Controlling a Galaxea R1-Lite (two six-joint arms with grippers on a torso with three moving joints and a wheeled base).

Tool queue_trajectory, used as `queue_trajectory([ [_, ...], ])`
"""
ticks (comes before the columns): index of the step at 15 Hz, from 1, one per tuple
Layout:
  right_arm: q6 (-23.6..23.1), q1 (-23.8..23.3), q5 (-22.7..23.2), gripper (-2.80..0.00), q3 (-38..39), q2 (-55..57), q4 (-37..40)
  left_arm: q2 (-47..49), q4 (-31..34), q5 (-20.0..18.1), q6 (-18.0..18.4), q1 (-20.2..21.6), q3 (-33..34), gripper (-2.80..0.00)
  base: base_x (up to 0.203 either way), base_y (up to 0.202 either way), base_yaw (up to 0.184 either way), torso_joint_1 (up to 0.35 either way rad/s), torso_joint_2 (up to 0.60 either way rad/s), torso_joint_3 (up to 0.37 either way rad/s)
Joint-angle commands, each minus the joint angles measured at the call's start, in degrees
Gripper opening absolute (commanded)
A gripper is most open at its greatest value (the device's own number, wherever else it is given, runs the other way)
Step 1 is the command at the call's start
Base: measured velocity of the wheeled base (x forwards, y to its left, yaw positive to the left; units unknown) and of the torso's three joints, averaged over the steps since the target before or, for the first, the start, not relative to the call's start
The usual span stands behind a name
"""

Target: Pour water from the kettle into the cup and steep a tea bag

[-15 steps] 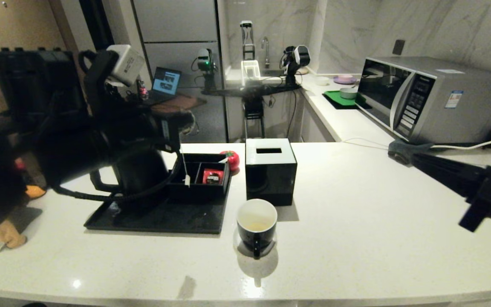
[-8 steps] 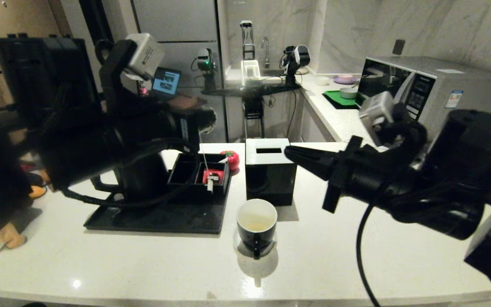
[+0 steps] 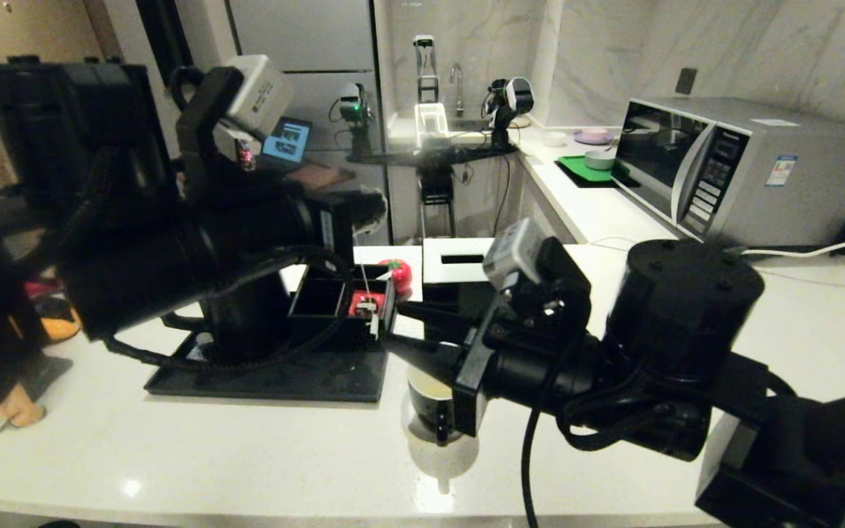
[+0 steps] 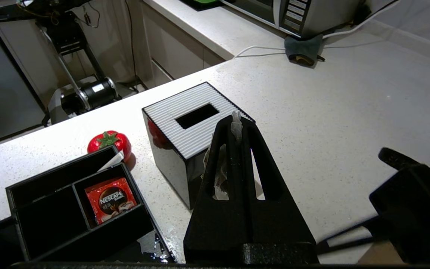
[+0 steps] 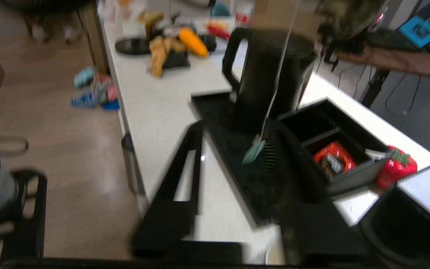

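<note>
- Tea bag (image 4: 234,125): light, limp pouch pinched in the closed left gripper (image 3: 371,207), hanging above the black tray.
- Tag (image 3: 372,314) swings; right gripper (image 5: 237,168), jaws parted, should pinch its string.

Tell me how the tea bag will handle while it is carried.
Probably floppy: the tea bag sits crumpled in the shut left tool. Likely very light: its string is thin and hangs freely, so the tag may swing when moved.
</note>
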Motion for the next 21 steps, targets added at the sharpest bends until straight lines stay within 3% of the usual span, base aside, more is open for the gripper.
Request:
queue_trajectory([
  [1,1.3,1.6,-0.9,0.0,-1.7,1.9,-2.2,-0.4,-0.2,0.0,-0.1,-0.2,0.1,-2.8,0.0,0.0,0.0,0.0,0.0,0.0],
  [21,2.3,1.6,-1.2,0.0,-7.9,11.8,-5.4,-6.0,6.0,0.2,-0.1,-3.9,0.5,-2.8,0.0,0.0,0.0,0.0,0.0,0.0],
])
